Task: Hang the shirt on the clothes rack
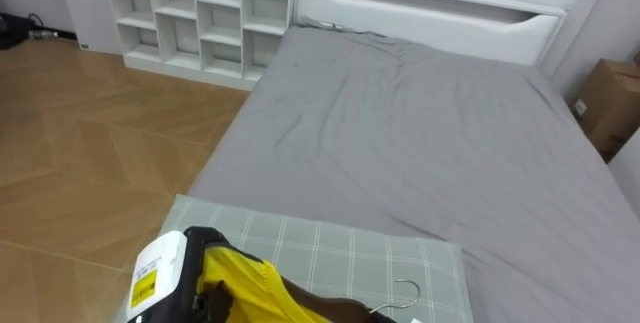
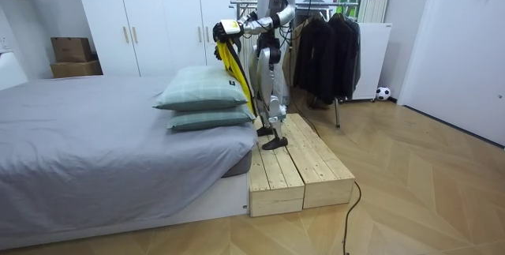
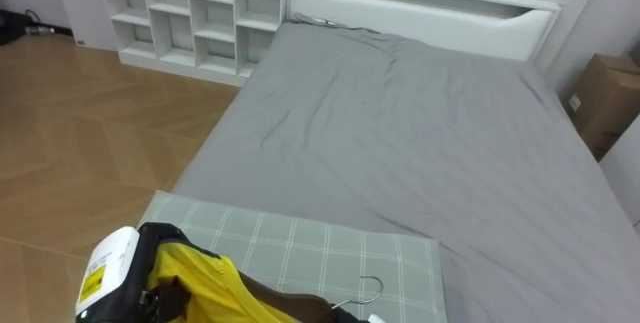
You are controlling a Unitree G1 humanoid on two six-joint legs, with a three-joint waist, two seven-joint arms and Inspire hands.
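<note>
A yellow garment [image 1: 250,288] on a hanger with a dark brown bar [image 1: 335,308] and a metal hook [image 1: 405,293] sits at the bottom of the left eye view, above a green checked pillow [image 1: 330,253]. My left hand [image 1: 207,248], black with a white cuff, comes in from the lower left and is curled on the garment's top. In the room view I stand on a wooden platform [image 2: 300,168] by the bed, holding the yellow garment [image 2: 233,65] out over the stacked pillows [image 2: 201,89]. A pale sliver [image 3: 375,318] beside the hook may be my right hand.
The grey bed [image 1: 420,133] stretches ahead to a white headboard [image 1: 430,13]. A white cube shelf [image 1: 200,13] stands at the far left and a cardboard box [image 1: 610,103] at the right. Behind me is a clothes rack with dark garments [image 2: 323,42].
</note>
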